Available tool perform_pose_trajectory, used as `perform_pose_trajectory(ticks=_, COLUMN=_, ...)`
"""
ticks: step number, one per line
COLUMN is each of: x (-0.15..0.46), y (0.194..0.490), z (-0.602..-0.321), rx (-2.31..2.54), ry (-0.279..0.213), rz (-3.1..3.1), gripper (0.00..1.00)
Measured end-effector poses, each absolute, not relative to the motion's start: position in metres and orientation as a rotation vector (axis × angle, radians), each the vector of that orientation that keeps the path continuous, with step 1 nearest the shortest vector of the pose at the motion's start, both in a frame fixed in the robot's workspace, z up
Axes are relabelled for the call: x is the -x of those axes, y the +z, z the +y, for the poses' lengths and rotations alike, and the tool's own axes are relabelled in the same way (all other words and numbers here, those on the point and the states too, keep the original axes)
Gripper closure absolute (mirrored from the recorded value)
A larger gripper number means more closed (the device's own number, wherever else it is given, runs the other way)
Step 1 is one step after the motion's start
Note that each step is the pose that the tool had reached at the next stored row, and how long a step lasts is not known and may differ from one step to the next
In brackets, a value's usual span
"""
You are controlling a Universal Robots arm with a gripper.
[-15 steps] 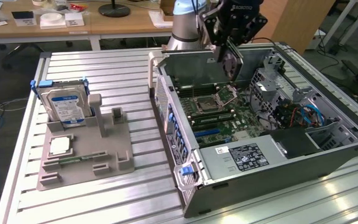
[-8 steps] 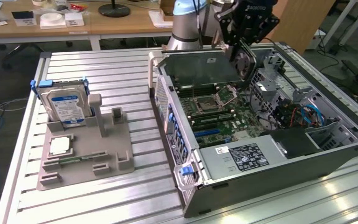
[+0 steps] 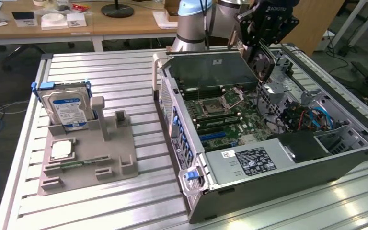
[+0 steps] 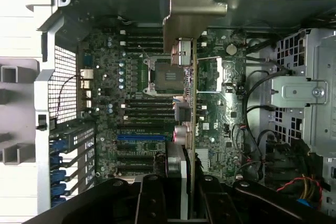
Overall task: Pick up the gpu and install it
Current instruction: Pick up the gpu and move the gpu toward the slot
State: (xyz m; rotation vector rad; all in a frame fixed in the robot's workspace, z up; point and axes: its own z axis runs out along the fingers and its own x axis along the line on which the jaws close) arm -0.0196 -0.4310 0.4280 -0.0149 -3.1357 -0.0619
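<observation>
The fingers (image 4: pixel 152 200) gripped the gpu (image 4: pixel 193 124) edge-on above the open case (image 3: pixel 286 191). Its long axis ran away from them, bracket (image 4: pixel 191 9) farthest.

We find computer case (image 3: pixel 267 191) on surface (image 3: pixel 107 206), exterior view's right; parts stand (image 3: pixel 101 148) bearing hard drive (image 3: pixel 69 109) at left; gpu (image 4: pixel 190 24) over motherboard (image 4: pixel 134 100).

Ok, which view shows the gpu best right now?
The wrist view: the gpu runs edge-on from the gripper to its bracket, over the motherboard. The exterior view shows it partly, hanging under the gripper.
</observation>
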Motion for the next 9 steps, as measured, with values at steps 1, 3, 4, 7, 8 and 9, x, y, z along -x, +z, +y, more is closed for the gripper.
perform_pose_trajectory(ticks=1, x=0.0196, y=0.4280, z=-0.4310, rx=0.015, ry=-0.062, rz=-3.136, gripper=0.72)
perform_pose_trajectory(ticks=3, x=0.0196, y=0.4280, z=-0.4309, rx=0.015, ry=-0.062, rz=-3.136, gripper=0.72)
perform_pose_trajectory(ticks=4, x=0.0195, y=0.4280, z=-0.4309, rx=0.015, ry=-0.062, rz=-3.136, gripper=0.72)
perform_pose_trajectory(ticks=7, x=0.0196, y=0.4280, z=-0.4309, rx=0.015, ry=-0.062, rz=-3.136, gripper=0.72)
perform_pose_trajectory(ticks=8, x=0.0195, y=0.4280, z=-0.4309, rx=0.015, ry=-0.062, rz=-3.136, gripper=0.72)
perform_pose_trajectory(ticks=9, x=0.0195, y=0.4280, z=-0.4309, rx=0.015, ry=-0.062, rz=-3.136, gripper=0.72)
